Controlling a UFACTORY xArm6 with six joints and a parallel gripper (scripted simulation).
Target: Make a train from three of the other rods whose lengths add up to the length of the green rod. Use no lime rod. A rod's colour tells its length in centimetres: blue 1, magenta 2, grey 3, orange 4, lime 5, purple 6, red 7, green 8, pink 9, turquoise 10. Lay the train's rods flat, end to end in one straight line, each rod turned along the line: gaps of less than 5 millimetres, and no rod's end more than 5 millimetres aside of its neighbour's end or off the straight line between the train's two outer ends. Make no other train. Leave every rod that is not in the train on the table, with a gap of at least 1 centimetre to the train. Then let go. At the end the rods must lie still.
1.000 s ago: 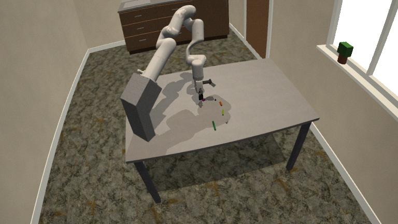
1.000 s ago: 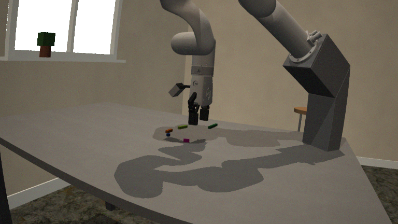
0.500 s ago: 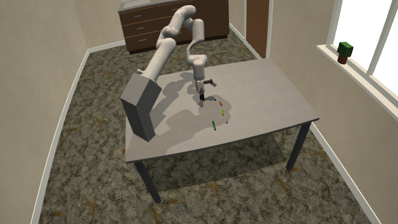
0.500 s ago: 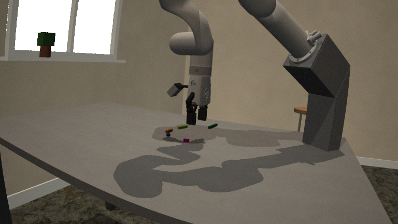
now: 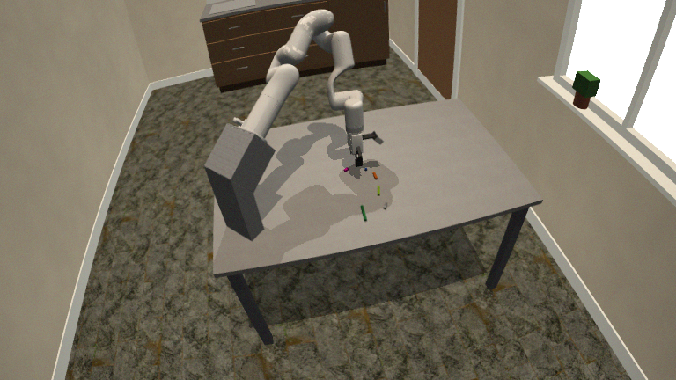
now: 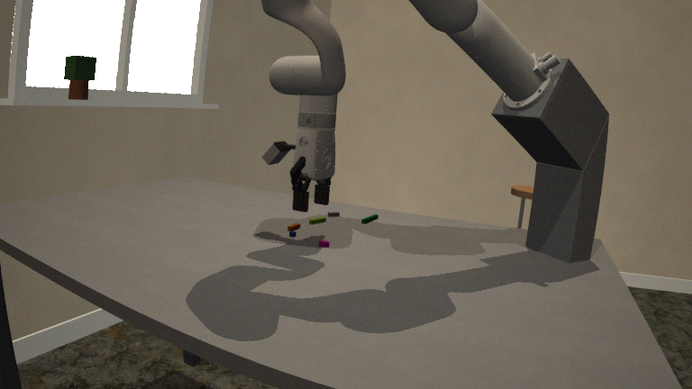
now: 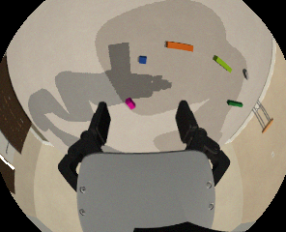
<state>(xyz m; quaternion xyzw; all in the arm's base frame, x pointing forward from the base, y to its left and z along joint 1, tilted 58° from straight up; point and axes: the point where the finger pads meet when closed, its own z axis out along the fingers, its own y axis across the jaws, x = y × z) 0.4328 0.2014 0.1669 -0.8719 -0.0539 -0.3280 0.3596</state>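
The grey worktop (image 5: 448, 157) carries six small rods lying flat and apart from one another: a magenta rod (image 5: 346, 169), a blue rod (image 5: 365, 169), an orange rod (image 5: 374, 175), a lime rod (image 5: 378, 190), a green rod (image 5: 363, 213) and a grey rod (image 5: 385, 205). The arm's grey pedestal (image 5: 238, 192) stands near the worktop's edge.

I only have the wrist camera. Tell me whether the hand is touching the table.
Observer: No. In the side view the hand hangs above the table, with a plain gap under the fingertips.
Operator: Report where the arm's base stands.
Observer: The grey base block stands on the table itself, near the edge away from the window.
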